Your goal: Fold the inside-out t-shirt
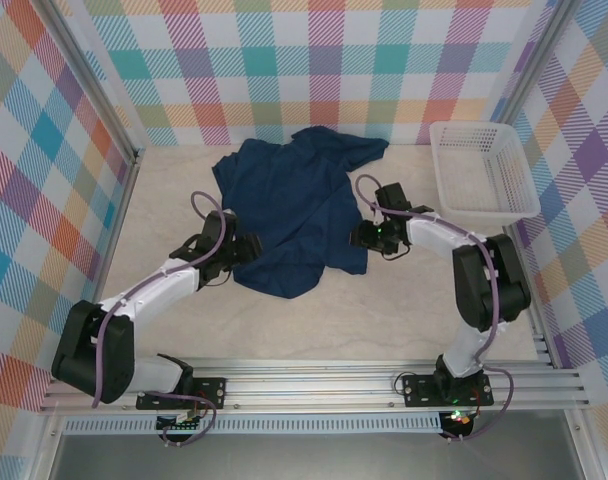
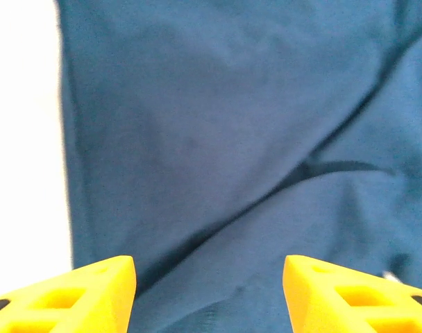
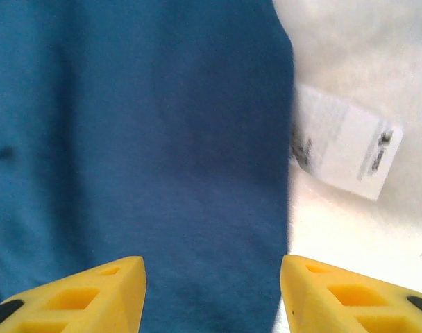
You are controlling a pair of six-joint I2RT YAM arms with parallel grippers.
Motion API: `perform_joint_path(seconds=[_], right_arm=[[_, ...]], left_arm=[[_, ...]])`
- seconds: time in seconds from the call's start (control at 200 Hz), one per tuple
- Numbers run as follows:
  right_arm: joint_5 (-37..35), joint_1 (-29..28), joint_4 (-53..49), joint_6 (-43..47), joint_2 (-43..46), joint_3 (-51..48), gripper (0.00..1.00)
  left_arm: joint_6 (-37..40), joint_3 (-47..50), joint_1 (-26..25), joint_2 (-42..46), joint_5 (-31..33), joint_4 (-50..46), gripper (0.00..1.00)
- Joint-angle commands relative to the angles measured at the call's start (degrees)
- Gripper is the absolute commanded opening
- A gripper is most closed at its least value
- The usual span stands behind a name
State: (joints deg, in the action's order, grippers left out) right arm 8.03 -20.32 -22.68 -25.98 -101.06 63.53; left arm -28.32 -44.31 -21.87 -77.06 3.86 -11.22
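Hovering spread and empty, left tool (image 2: 209, 267) and right tool (image 3: 213, 267) could snag just one t-shirt (image 1: 294, 215) layer, skewing the fold.

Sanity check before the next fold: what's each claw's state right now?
Left claw: open, holding nothing, above the navy t-shirt.
Right claw: open, holding nothing, over the t-shirt's edge by its white tag.

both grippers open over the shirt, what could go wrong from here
1. The dark navy blue cloth t-shirt lies rumpled, with a diagonal fold under the left gripper; closing there may pinch several layers.
2. The white printed tag juts past the edge beside the right gripper; it could snag.
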Motion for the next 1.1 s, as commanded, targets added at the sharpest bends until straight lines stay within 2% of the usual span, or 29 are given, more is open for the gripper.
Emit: perform_joint_path(seconds=[0.0, 0.085, 0.155, 0.22, 0.265, 0.34, 0.58, 0.67, 0.745, 0.785, 0.825, 0.905, 1.015, 1.055, 1.095], right_arm=[[-0.72, -1.83, -2.63, -1.27, -1.22, -0.35, 0.53], [-0.39, -1.83, -2.05, -1.62, -2.24, -1.02, 0.47], [-0.43, -1.83, -1.82, -1.50, -2.52, -1.30, 0.32], [-0.77, -1.67, -1.80, -1.38, -2.03, -1.79, 0.13], [-0.99, -1.29, -2.10, -1.26, -1.14, -2.34, 0.05], [-1.72, 0.18, -2.54, -1.17, 1.72, -4.03, 0.00], [-4.09, 6.51, -6.08, -1.61, 15.04, -11.84, 0.00], [1.98, 5.88, -2.34, -1.61, 15.12, -12.79, 0.00], [3.09, 2.25, -1.32, -1.50, 11.51, -9.68, 0.27], [2.44, 0.42, -1.40, -1.45, 8.98, -7.65, 0.37], [2.47, -0.42, -1.35, -1.76, 6.42, -6.26, 0.42], [1.96, -0.81, -0.39, -2.18, 2.72, -5.28, 0.46], [1.35, -1.66, -0.64, -1.83, 0.04, -5.02, 0.42], [1.57, -1.83, -0.38, -2.06, -0.33, -5.53, 0.34], [1.81, -1.92, -0.39, -2.05, -0.42, -5.98, 0.22]], left_arm=[[-0.29, 1.56, 1.40, -1.72, 3.00, -3.30, 0.59], [0.16, 1.60, 1.48, -3.62, -0.69, -2.92, 0.59], [0.71, 1.25, 1.48, -6.12, -3.68, -2.74, 0.58], [1.28, 1.14, 1.48, -8.01, -5.61, -2.30, 0.55], [1.64, 1.30, 1.48, -8.90, -6.80, -1.84, 0.52], [1.87, 1.50, 1.40, -9.34, -8.69, -1.22, 0.48], [3.12, 1.80, 0.47, -6.86, -10.63, -1.34, 0.44], [3.30, 2.01, 0.38, -6.10, -9.91, -1.44, 0.46], [3.25, 2.04, 0.34, -5.75, -9.32, -1.00, 0.47], [3.25, 1.92, 0.33, -5.76, -9.09, -0.95, 0.47], [3.26, 1.70, 0.27, -5.81, -9.07, -0.99, 0.48], [3.13, 1.69, 0.16, -5.61, -9.22, -0.98, 0.48], [3.03, 1.95, 0.07, -4.73, -8.51, -0.99, 0.49], [3.05, 2.05, 0.07, -4.47, -8.27, -1.08, 0.49], [3.14, 2.04, 0.07, -4.27, -8.14, -1.29, 0.49]])
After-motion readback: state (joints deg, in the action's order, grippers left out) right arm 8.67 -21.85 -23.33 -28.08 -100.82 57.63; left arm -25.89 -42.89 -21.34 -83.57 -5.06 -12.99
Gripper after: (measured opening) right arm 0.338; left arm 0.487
